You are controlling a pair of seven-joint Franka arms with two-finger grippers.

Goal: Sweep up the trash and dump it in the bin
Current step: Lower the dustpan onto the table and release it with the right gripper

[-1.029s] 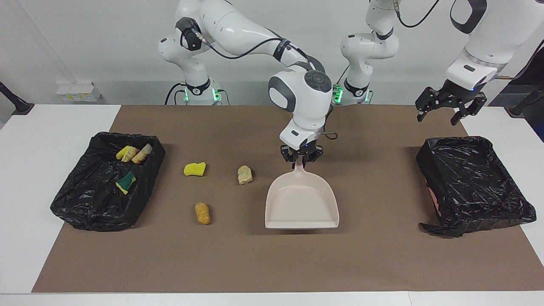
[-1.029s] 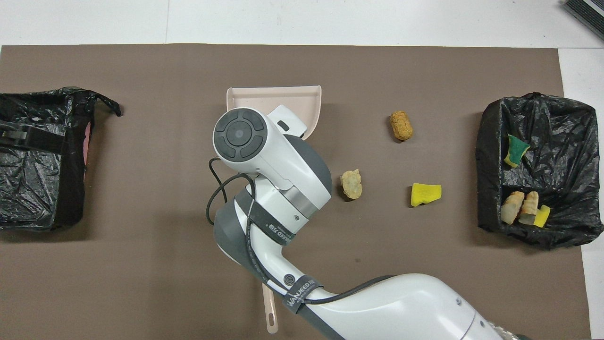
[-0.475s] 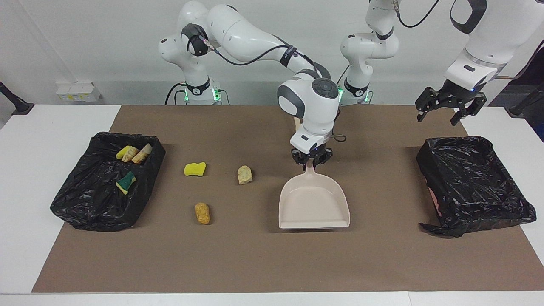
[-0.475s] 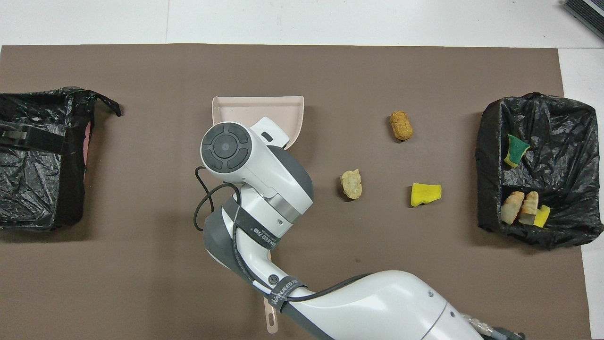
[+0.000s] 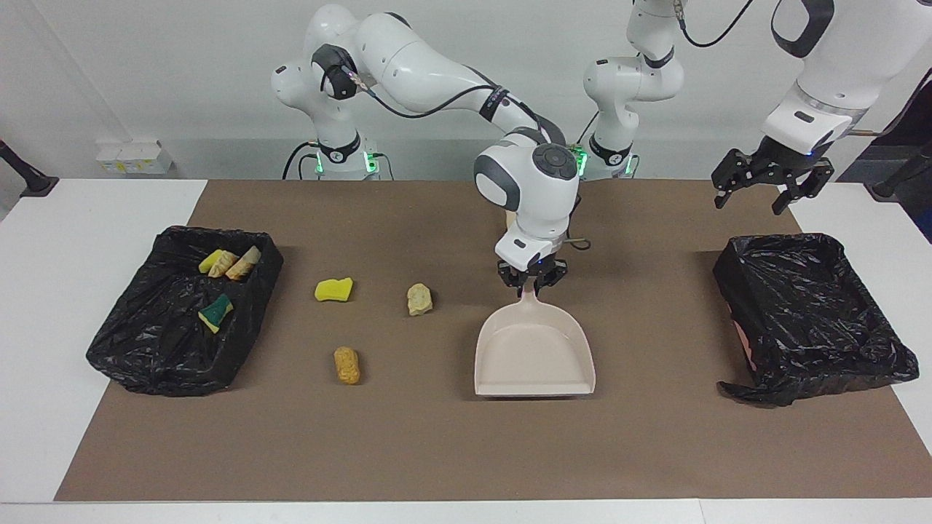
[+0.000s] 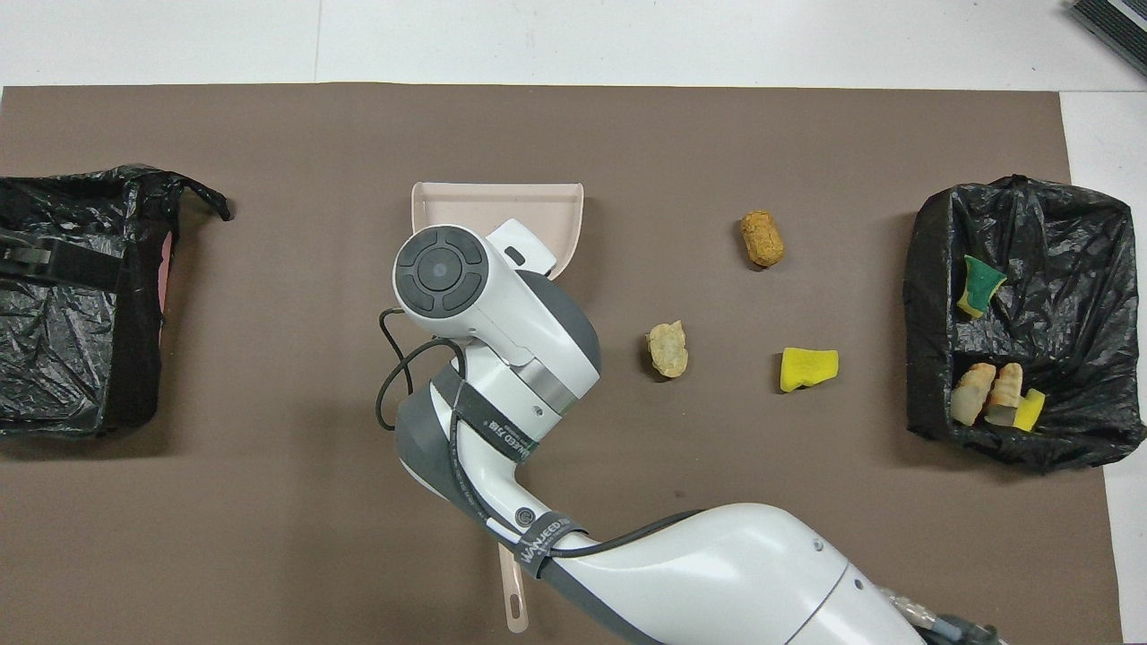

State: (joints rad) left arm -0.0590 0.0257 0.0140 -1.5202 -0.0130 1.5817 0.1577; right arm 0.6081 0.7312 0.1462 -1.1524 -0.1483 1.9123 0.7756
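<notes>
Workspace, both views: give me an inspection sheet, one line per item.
Surface: brown mat on a white table.
Job's things: three scraps loose on the mat: yellow sponge, tan lump, orange lump. Four scraps lie in the bin at the right arm's end. The bin at the left arm's end shows none. The dustpan looks empty.
Clutter: a beige handle shows under the right arm.
Grippers: right gripper shut on the dustpan's handle; left gripper open, waiting above its bin.
Cables: black cable along the right arm.
Surroundings: white wall; small white box.
</notes>
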